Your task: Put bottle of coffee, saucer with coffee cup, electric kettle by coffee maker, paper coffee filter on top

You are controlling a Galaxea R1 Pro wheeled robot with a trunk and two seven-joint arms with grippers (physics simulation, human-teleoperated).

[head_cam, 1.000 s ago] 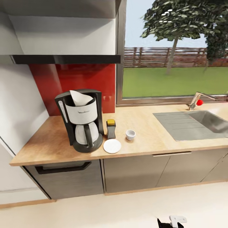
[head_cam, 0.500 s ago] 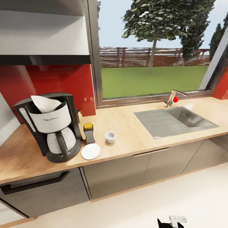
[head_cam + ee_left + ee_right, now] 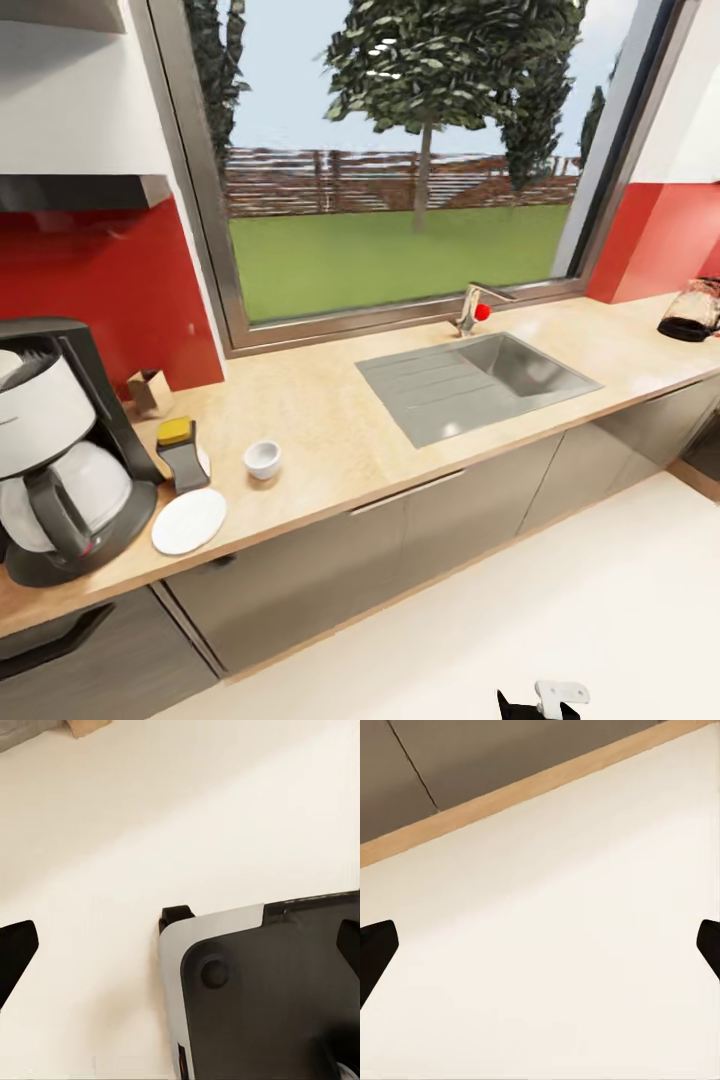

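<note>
Your tall black coffee maker (image 3: 60,450) is cut off at the left edge; the dark translucent kettle (image 3: 692,310) sits far right. Both grippers' (image 3: 180,945) (image 3: 540,945) fingertips spread wide, released.

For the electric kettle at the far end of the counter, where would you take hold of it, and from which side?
Probably by its handle. The electric kettle stands upright on the kitchen countertop at the far right, partly cut off by the picture's edge, so the handle's side cannot be told. Nothing stands close by on the sink side, so a level approach from the counter's front looks open.
</note>
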